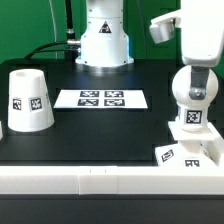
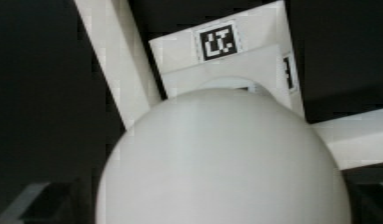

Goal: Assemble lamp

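My gripper [image 1: 195, 80] is shut on the white ball bulb [image 1: 190, 92] at the exterior view's right. It holds the bulb upright, tagged stem down, right over the low square base [image 1: 186, 152] near the table's front edge. I cannot tell whether the stem touches the base. In the wrist view the bulb [image 2: 214, 160] fills the middle and my fingers show at the lower corners. Beyond it lies the base [image 2: 223, 60] with its black tag. The tapered shade [image 1: 28, 100] stands upright, apart, at the exterior view's left.
The marker board [image 1: 102, 99] lies flat at the table's middle. The arm's white pedestal [image 1: 104, 40] stands at the back. A white rail [image 1: 90, 180] runs along the front edge and shows in the wrist view [image 2: 120, 60] beside the base.
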You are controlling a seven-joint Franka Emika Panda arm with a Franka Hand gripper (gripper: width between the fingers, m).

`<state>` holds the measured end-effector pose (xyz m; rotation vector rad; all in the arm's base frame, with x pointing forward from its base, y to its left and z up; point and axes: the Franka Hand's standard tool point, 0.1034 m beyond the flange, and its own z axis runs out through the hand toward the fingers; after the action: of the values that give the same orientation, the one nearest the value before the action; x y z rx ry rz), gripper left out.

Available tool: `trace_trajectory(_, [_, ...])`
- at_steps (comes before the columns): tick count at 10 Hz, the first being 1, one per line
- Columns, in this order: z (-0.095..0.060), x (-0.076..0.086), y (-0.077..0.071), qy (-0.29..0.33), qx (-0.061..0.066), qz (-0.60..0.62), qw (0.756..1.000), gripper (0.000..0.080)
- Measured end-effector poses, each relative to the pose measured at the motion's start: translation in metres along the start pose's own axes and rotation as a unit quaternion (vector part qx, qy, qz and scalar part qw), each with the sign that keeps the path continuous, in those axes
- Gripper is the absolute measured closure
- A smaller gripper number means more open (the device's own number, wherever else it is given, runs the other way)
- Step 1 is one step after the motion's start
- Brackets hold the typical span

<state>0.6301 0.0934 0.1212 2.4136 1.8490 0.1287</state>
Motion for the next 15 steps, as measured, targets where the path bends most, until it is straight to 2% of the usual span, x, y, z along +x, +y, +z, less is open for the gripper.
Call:
trace_trajectory(3, [0.0000, -0.0035, 0.0021, -0.003, -0.002, -0.078, 0.997, 0.0100])
trace_trajectory(4, [-0.0001, -0.0035, 0.0021, -0.003, -0.003, -0.074, 0.997, 0.0209])
trace_trajectory(8, [0.0000, -0.0041, 0.0022, -0.002, -0.002, -0.051, 0.999, 0.0222])
trace_trajectory(11, [0.0004, -0.0039, 0.0019, 0.003, -0.001, 0.084, 0.996, 0.0222])
trace_trajectory(13, [0.0006, -0.0020, 0.0040, 0.017, -0.006, 0.207, 0.978, 0.0219])
trace_trajectory(15, [-0.0015, -0.0001, 0.0069, 0.019, -0.007, 0.330, 0.944, 0.0219])
